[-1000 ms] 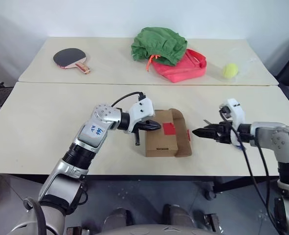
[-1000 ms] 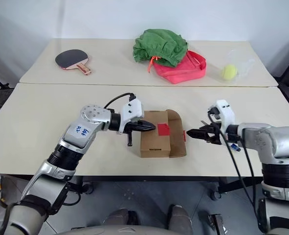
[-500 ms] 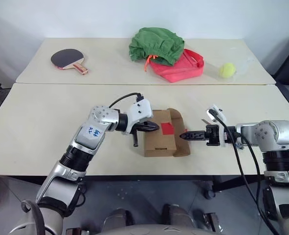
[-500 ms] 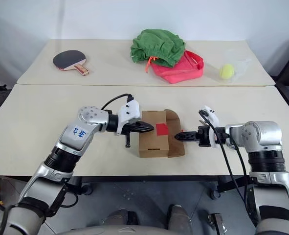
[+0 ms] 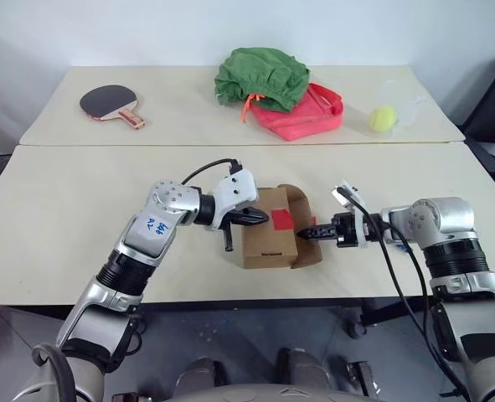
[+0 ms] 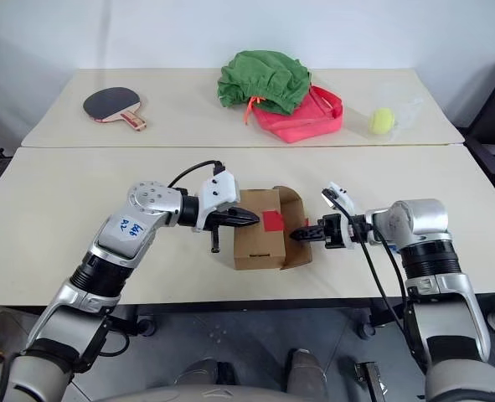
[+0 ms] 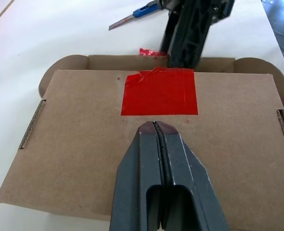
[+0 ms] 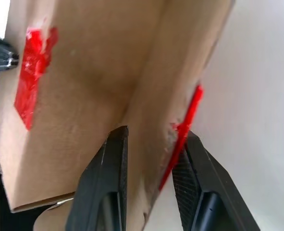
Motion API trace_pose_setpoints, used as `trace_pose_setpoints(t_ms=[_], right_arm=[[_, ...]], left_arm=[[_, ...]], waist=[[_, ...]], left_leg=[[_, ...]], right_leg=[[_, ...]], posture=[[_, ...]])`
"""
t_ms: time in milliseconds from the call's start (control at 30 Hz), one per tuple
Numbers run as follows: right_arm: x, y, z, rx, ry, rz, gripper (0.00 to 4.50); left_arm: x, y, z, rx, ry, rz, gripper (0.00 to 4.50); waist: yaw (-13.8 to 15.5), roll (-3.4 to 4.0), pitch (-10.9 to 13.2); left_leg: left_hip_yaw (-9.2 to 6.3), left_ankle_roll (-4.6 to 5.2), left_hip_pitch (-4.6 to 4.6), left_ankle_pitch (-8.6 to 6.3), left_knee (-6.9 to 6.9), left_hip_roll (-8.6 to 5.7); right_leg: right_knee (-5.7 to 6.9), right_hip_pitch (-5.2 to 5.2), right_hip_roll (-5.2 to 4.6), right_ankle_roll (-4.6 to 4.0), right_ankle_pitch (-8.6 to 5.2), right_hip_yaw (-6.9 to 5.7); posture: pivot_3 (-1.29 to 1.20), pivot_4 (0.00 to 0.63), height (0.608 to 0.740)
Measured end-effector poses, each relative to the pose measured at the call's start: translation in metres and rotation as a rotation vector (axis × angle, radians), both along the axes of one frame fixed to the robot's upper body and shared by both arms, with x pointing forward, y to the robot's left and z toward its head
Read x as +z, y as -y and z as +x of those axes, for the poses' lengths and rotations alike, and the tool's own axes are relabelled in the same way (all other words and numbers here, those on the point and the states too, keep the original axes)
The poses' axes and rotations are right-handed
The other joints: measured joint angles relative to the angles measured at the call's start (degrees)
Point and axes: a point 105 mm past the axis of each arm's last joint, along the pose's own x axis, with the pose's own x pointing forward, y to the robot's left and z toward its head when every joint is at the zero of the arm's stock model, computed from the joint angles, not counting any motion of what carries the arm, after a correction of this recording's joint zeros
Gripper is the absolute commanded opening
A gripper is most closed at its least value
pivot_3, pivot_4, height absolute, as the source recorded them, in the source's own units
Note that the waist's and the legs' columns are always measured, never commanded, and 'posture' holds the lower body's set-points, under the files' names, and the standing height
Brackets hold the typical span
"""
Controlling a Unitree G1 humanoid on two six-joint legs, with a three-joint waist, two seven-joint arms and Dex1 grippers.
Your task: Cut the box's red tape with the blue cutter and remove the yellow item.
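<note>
Near desk (image 5: 79, 243), centre: the box (image 5: 268, 239), brown cardboard, lying flat with its right-hand flap (image 5: 307, 243) lifted partly open. The red tape (image 5: 282, 219), a small square patch, sits on the lid near the flap edge; a strip of it (image 8: 182, 132) also shows on the flap's outer face, so the patch is parted at the seam.

Left end effector (image 5: 262, 217): black fingers (image 7: 180, 173) pressed together with no gap and nothing between them, tips resting over the lid just left of the tape patch.

Right end effector (image 5: 308, 234): comes in from the right, fingers narrow and straddling the raised flap, one finger (image 8: 108, 178) on its inner face and the other (image 8: 197, 178) on its outer face against the red strip. Fingers look to pinch the cardboard, though firm contact cannot be confirmed.

The blue cutter (image 7: 137, 13): lying on the desk beyond the box's flap side, blade end out, apart from both end effectors.

Far desk (image 5: 188, 109), left to right: table tennis paddle (image 5: 107, 104), green cloth bundle (image 5: 260, 78) resting partly on a pink-red bag (image 5: 307, 113), yellow-green tennis ball (image 5: 382, 118)
</note>
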Motion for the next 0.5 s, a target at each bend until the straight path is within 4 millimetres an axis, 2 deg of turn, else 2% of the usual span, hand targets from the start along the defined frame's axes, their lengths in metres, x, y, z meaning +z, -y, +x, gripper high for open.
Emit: trace_pose_setpoints(t_ms=[167, 267, 333, 500], right_arm=[[-0.0017, -0.0026, 0.0024, 0.026, -0.007, -0.011, 1.26], [-0.0032, -0.0031, 0.0045, 0.044, -0.002, -0.041, 0.66], [-0.0049, -0.0033, 0.0049, 0.047, -0.009, -0.044, 0.04], [-0.0033, -0.0011, 0.0045, 0.029, -0.039, -0.047, 0.04]], left_arm=[[-0.0003, -0.001, 0.0004, 0.005, -0.004, 0.001, 0.0], [-0.0004, -0.0015, 0.0005, 0.006, -0.004, 0.002, 0.0], [-0.0002, -0.0014, 0.0003, 0.004, -0.003, 0.002, 0.0], [-0.0005, 0.0005, -0.0003, -0.001, -0.002, -0.013, 0.0]], waist=[[-0.1, 0.01, 0.0], [-0.1, 0.01, -0.1], [-0.1, 0.01, -0.1], [-0.1, 0.05, -0.1]], left_leg=[[0.01, -0.01, 0.04, 0.0, 0.0, 0.0], [0.02, -0.02, 0.09, 0.01, 0.0, 0.01], [0.02, -0.02, 0.09, 0.01, 0.0, 0.01], [0.03, -0.03, 0.11, 0.01, 0.01, 0.01]], right_leg=[[0.02, 0.0, 0.0, 0.0, 0.0, 0.01], [0.07, 0.01, 0.0, 0.0, 0.0, 0.03], [0.08, 0.01, 0.0, 0.0, 0.0, 0.04], [0.08, 0.02, -0.01, 0.0, 0.0, 0.07]], posture=[[0.0, 0.15, 0.74], [0.0, 0.15, 0.74], [0.0, 0.15, 0.74], [0.0, 0.15, 0.74]])
